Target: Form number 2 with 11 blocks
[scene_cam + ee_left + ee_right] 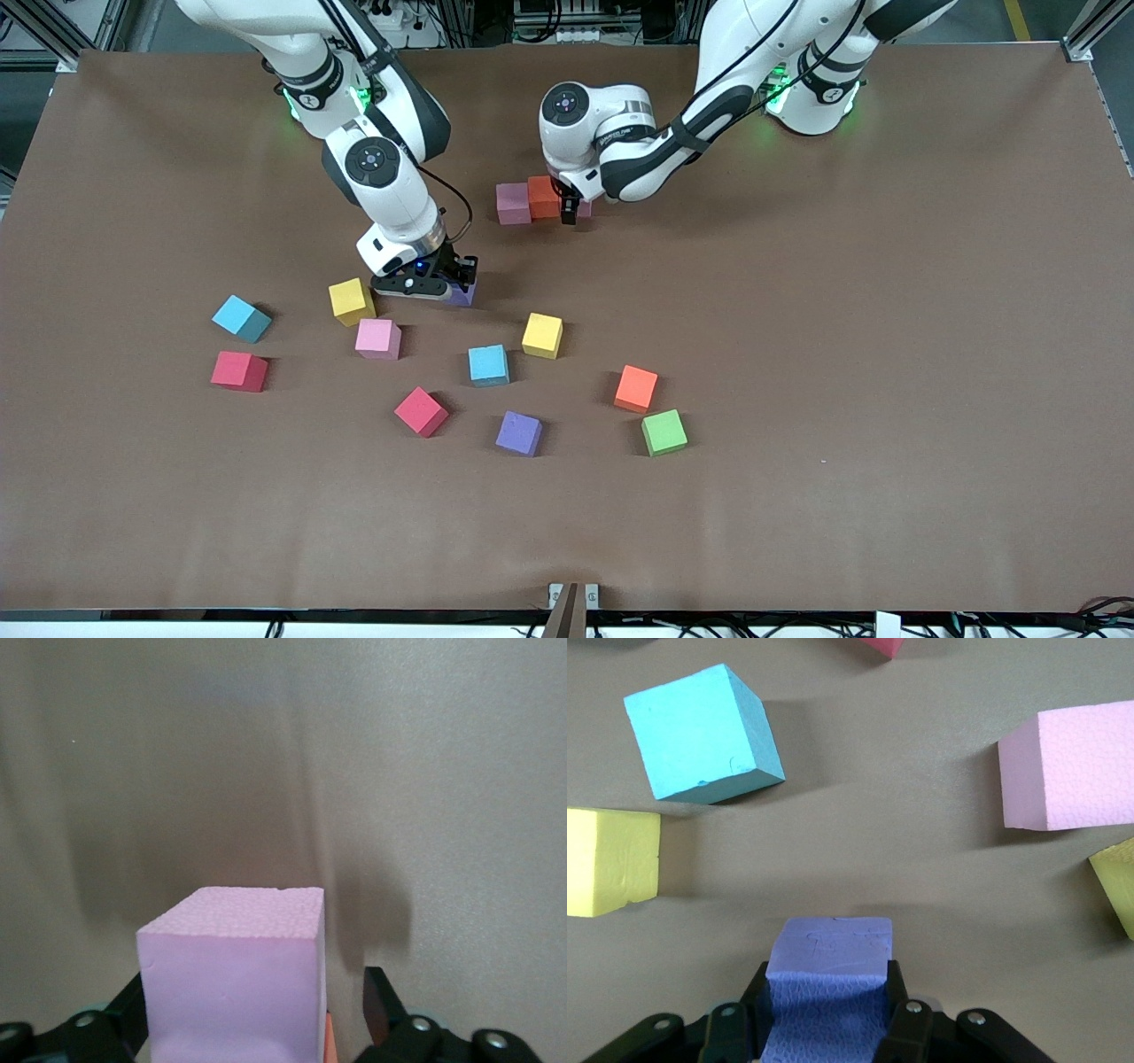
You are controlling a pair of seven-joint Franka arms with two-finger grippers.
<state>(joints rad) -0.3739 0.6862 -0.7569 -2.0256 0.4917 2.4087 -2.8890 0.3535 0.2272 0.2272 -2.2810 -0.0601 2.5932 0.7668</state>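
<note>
The pink block between the left gripper's black plastic fingers is matte foam with a fine pebbled grain on top and a smoother side face. The purple block in the right gripper has the same matte foam look, creased and wrinkled where the dark plastic fingers press into it. The table cover is a dull brown, cloth-like sheet with faint creases, while the arms' white shells look like smooth, glossy plastic.
</note>
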